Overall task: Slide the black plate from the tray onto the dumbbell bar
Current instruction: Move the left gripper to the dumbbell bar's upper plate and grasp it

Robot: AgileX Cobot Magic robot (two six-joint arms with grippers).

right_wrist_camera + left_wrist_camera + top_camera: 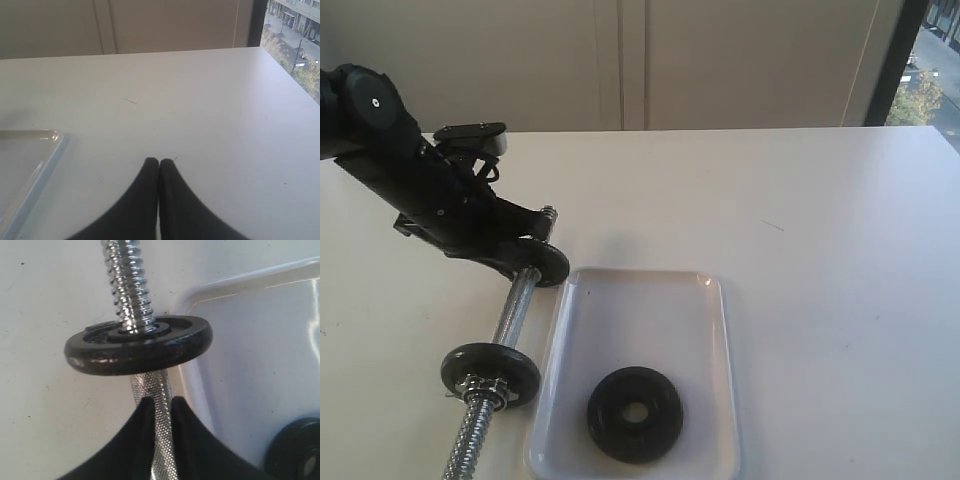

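One black plate (635, 413) (295, 452) lies flat in the near end of the white tray (650, 300) (260, 365). The chrome dumbbell bar (517, 305) (157, 390) lies on the table just left of the tray. A like black disc (548, 262) (137, 347) is threaded on its far end, and another (490, 370) sits near its close end behind a silver nut (483, 392). My left gripper (528, 250) (161, 400) is partly open over the bar's knurled middle, right behind the far disc. My right gripper (159, 161) is shut and empty over bare table.
The tray's corner (35, 145) shows beside the right gripper. The table (820, 250) runs to a wall at the back and a window at the far right. The left arm (410, 170) reaches in from the left.
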